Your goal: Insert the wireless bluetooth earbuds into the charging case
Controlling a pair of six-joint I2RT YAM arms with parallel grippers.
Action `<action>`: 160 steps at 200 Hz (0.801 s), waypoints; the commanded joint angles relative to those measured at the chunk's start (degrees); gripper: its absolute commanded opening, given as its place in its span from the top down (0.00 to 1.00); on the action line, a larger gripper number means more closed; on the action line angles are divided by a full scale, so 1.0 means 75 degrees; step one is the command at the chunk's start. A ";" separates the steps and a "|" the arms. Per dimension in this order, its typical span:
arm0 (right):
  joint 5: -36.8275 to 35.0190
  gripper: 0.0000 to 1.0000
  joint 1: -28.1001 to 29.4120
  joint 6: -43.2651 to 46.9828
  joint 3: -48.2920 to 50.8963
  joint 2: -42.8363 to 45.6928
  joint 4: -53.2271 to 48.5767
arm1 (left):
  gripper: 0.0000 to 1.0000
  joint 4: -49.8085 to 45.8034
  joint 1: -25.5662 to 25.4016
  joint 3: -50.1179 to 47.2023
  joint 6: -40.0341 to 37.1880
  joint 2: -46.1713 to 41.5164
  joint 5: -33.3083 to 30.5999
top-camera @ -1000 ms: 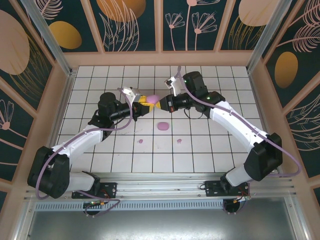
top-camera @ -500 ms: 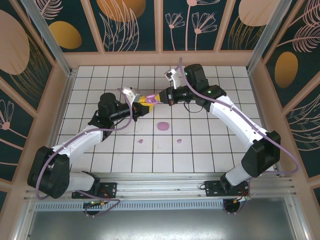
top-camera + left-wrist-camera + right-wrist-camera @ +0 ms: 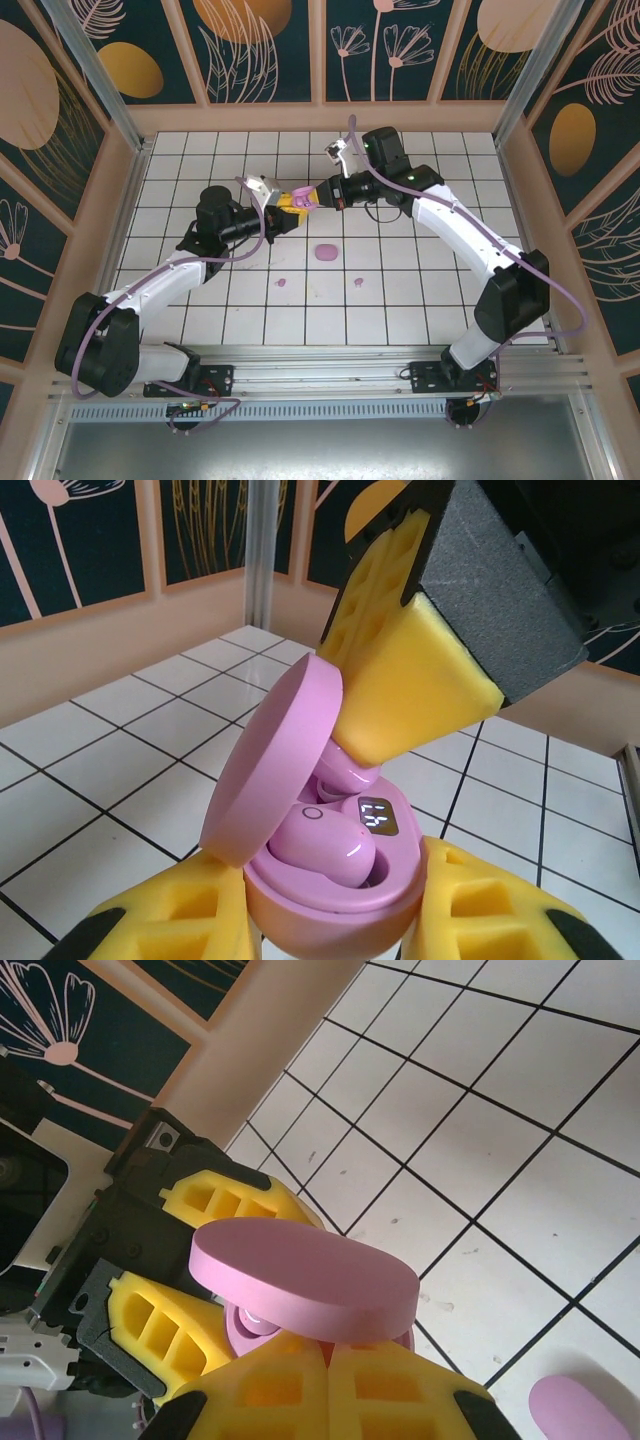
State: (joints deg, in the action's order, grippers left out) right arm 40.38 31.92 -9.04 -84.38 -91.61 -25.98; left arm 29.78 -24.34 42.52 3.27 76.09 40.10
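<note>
The charging case [image 3: 300, 915] is held open above the surface [image 3: 400, 290] by the left tool [image 3: 290, 204], its arm stretched forward. The right tool [image 3: 318, 193] — closed narrow — is set into the case from the opposite side, elbow bent. Two earbuds are inside the case.

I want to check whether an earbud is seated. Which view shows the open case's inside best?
The left wrist view: the charging case faces the camera open, two earbuds lying inside beside a lit display. The right wrist view shows the lid from outside; the top view shows the case too small.
</note>
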 commanded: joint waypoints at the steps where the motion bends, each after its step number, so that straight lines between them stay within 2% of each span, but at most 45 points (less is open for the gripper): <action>1: 0.0112 1.00 -0.0029 0.0413 -0.0286 -0.0084 -0.0403 | 1.00 0.0370 -0.0030 0.0008 0.0010 -0.0111 0.0242; 55: 0.0229 0.93 -0.0029 0.0956 -0.0723 -0.0411 -0.1317 | 1.00 0.0666 -0.0036 -0.0067 0.0055 -0.0170 0.0493; 105: 0.0200 0.83 -0.0028 0.1050 -0.0988 -0.0462 -0.1517 | 1.00 0.0772 -0.0028 -0.0076 0.0090 -0.0180 0.0585; 160: 0.0162 0.78 -0.0029 0.1065 -0.1168 -0.0479 -0.1585 | 1.00 0.0831 -0.0036 -0.0074 0.0103 -0.0181 0.0621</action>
State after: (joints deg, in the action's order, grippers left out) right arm 41.30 31.92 -2.17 -90.98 -94.35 -36.32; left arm 31.90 -24.34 41.78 3.29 76.09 42.63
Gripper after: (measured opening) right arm 0.215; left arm 0.259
